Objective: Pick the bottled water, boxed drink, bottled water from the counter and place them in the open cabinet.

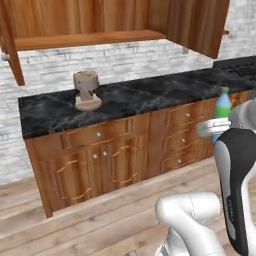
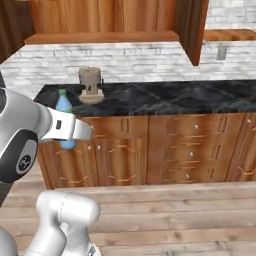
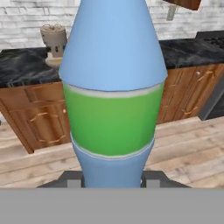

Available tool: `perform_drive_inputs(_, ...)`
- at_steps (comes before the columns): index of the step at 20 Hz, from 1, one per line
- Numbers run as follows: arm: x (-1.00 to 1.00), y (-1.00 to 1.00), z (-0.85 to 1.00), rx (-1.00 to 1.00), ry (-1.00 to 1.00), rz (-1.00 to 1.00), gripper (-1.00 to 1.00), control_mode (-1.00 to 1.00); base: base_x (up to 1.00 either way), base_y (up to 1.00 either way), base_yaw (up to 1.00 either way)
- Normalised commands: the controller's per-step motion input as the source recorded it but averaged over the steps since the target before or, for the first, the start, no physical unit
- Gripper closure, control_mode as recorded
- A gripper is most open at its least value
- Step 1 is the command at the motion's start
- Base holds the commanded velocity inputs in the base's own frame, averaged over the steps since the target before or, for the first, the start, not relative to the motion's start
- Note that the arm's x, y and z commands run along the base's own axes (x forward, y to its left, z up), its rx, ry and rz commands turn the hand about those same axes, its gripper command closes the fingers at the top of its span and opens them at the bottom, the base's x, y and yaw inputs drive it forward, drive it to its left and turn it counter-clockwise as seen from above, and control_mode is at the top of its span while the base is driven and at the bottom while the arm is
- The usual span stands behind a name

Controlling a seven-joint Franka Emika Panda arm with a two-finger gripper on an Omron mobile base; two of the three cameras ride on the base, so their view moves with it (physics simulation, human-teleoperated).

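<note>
Hand view: blue bottled water (image 3: 113, 87) with green label, upright between the fingers, gripper (image 3: 113, 181) clenched on its lower body. Left base view: same bottle (image 1: 222, 107) carried in the air in front of the drawer fronts, off the tabletop (image 1: 130, 97) and near its right end, green cap up. Right base view: bottle (image 2: 64, 107) before the left corner of the tabletop, behind the white forearm. Open cabinet (image 1: 90, 39) above, shelf board bare where visible. Brown stand-like object (image 1: 87, 90) near the left end of the tabletop.

Possible trouble: grip low on a tall bottle, so may tip or slide when lifted; may strike the shelf edge or the open door (image 1: 197, 25) on a steep rise
</note>
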Motion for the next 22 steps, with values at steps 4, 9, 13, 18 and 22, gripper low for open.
perform_drive_inputs(4,0.00,0.00,0.00,0.00,0.00,0.00,1.00,1.00,1.00,-0.05,0.41)
perform_drive_inputs(9,0.00,0.00,0.00,0.00,0.00,0.00,1.00,1.00,1.00,-0.46,0.29)
perform_drive_inputs(13,0.00,0.00,0.00,0.00,0.00,0.00,1.00,1.00,0.92,-0.68,0.01)
perform_drive_inputs(18,0.00,0.00,0.00,0.00,0.00,0.00,1.00,1.00,0.38,-0.15,0.00)
perform_drive_inputs(22,0.00,0.00,0.00,0.00,0.00,0.00,1.00,1.00,0.64,0.00,-0.07)
